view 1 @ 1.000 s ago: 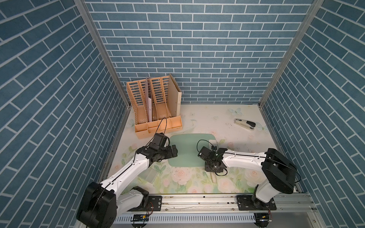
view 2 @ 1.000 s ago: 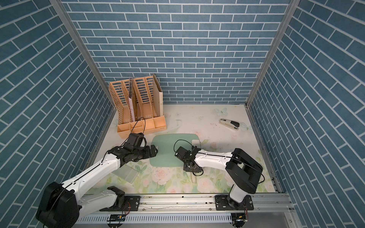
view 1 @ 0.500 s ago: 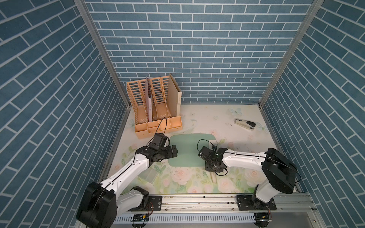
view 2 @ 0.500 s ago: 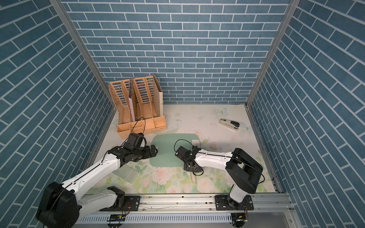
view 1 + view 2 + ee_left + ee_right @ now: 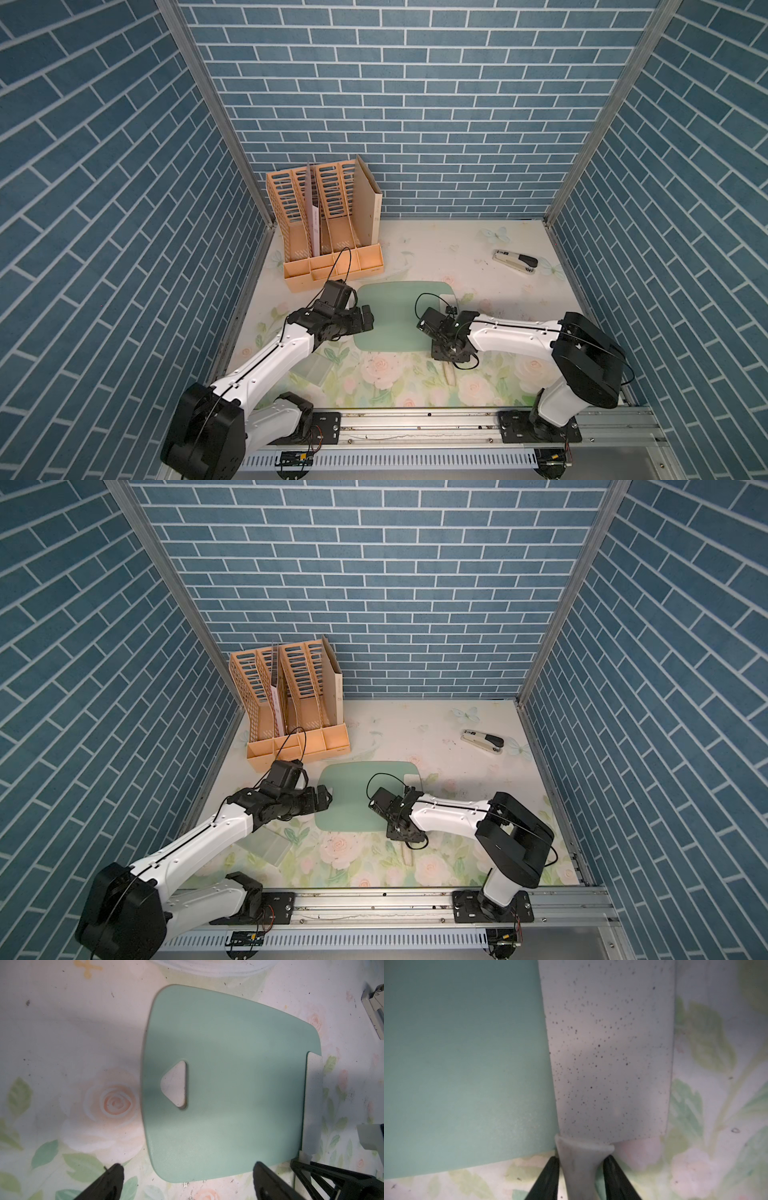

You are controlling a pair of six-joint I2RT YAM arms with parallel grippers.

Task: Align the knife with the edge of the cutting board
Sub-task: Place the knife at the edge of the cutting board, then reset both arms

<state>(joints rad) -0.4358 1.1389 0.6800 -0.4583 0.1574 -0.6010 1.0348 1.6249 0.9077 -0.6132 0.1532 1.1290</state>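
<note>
While nothing has visibly moved, right jaws pinch the knife [image 5: 608, 1053]; left jaws gape empty by the cutting board [image 5: 239, 1084].

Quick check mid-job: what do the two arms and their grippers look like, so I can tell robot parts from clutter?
The left arm and right arm share one look: white tube links, bulky black joint housings, black bases on a silver rail. Thin black cables loop over each wrist. The left gripper and right gripper have black tapered fingers. No markings are legible.
</note>
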